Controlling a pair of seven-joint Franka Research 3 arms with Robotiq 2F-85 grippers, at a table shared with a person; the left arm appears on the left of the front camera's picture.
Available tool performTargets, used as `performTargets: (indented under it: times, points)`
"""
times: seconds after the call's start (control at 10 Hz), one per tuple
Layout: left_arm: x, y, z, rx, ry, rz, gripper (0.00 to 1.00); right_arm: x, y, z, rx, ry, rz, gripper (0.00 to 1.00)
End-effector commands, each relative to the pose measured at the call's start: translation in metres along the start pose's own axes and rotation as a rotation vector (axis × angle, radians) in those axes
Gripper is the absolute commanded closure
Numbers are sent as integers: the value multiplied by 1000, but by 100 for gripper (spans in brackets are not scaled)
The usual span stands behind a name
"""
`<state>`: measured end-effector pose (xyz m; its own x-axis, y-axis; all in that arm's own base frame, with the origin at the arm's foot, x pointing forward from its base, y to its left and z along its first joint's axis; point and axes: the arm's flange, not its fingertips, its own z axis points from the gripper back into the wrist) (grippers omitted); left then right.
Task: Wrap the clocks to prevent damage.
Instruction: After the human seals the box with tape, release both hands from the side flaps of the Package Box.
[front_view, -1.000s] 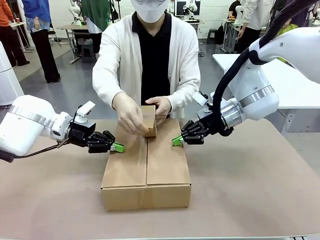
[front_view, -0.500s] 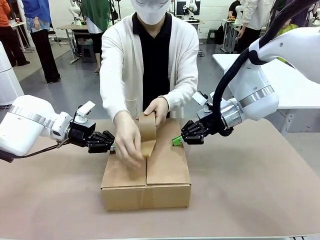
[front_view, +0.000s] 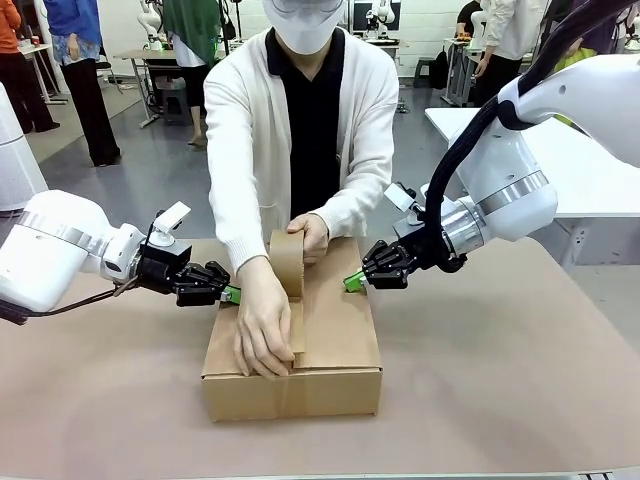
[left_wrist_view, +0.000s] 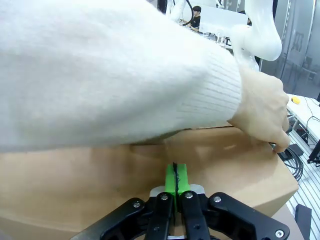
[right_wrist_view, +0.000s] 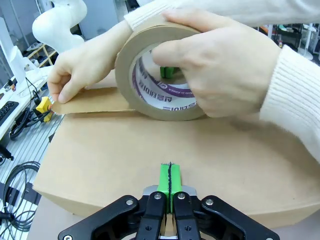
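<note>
A closed cardboard box (front_view: 340, 340) lies mid-table; the clocks are hidden. A person holds a brown tape roll (front_view: 287, 262) upright over the lid. The person's other hand (front_view: 262, 340) presses the pulled tape strip (right_wrist_view: 95, 105) down along the lid's seam near the front edge. My left gripper (front_view: 232, 294) is shut and empty, its green pads resting against the box's left upper edge (left_wrist_view: 225, 165). My right gripper (front_view: 352, 282) is also shut and empty, with its tip on the lid at the right edge (right_wrist_view: 150, 155). The roll (right_wrist_view: 150, 75) sits right ahead of my right gripper (right_wrist_view: 169, 180). A white sleeve (left_wrist_view: 100, 75) crosses above my left gripper (left_wrist_view: 176, 175).
The brown table mat (front_view: 500, 380) lies bare to the right and in front of the box. A white table (front_view: 590, 170) stands behind my right arm. Other people and tables are far off at the back.
The person has drawn the tape strip along the lid's seam from the far end to the near edge and tipped the roll upright. Both grippers stay where they were.
</note>
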<state>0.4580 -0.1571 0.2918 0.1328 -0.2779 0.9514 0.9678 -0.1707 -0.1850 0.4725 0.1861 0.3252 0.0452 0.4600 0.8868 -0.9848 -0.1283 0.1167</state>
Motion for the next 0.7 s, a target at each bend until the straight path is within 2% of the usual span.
performTargets:
  times: [0.0,0.6]
  points:
    - [-2,0,-1,6,8,2,100,-2,0,-2,-5,9,-2,99]
    - [-2,0,-1,6,8,2,100,-2,0,-2,-5,9,-2,99]
